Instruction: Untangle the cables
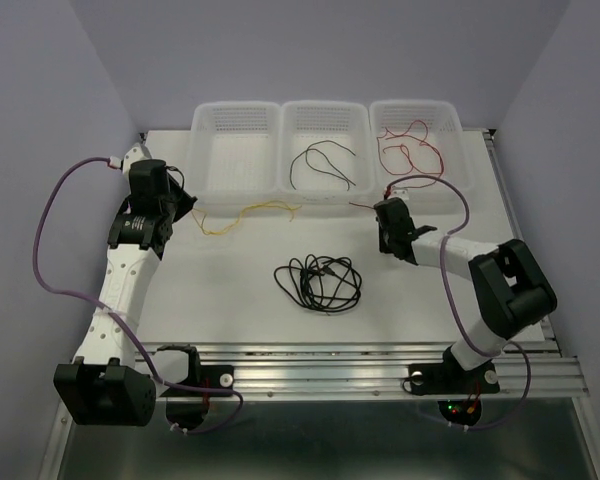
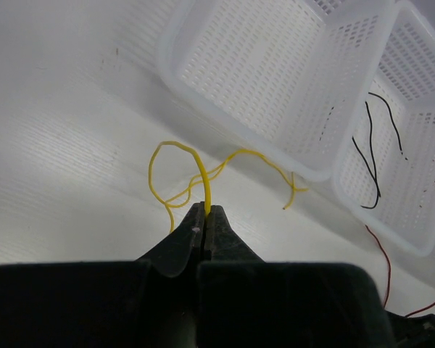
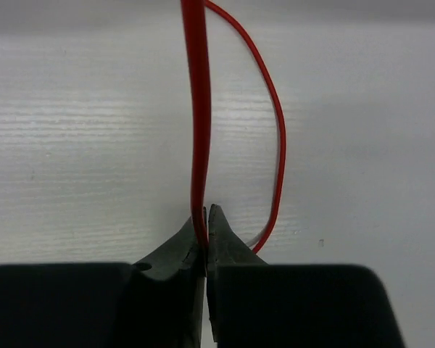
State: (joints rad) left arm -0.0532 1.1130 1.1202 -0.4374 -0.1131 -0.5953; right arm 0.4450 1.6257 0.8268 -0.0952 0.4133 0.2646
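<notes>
Left pincer (image 2: 206, 212), wrist view: tips pressed together, pinching the yellow wire (image 2: 204, 177) right at the tip. The wire is thin and glossy, far narrower than a finger. It leaves the tips pointing straight away from the camera, then arches over to the left into a loop. More strands trail right toward the near wall of the left basket (image 1: 235, 106), and a free end curls down just beside that wall. In the top view it lies on the table (image 1: 230, 300), long axis left to right along the front of that basket.

Right pincer (image 3: 206, 221), wrist view: tips shut on the red wire (image 3: 197, 109). The gripped strand runs straight out from the tips and off the top of the frame. A second strand bows out to the right and comes back down beside the right finger. Top view shows only a short red stretch on the table left of this pincer, in front of the middle basket's right end.

Black bundle (image 1: 320, 282): several thin overlapping loops in a loose coil at mid-table, between the two arms and well apart from both pincers.

Middle basket (image 1: 325, 104): holds one black wire (image 1: 325, 165), bent in open curves.

Right basket: holds curly red wires (image 1: 410, 150)
</notes>
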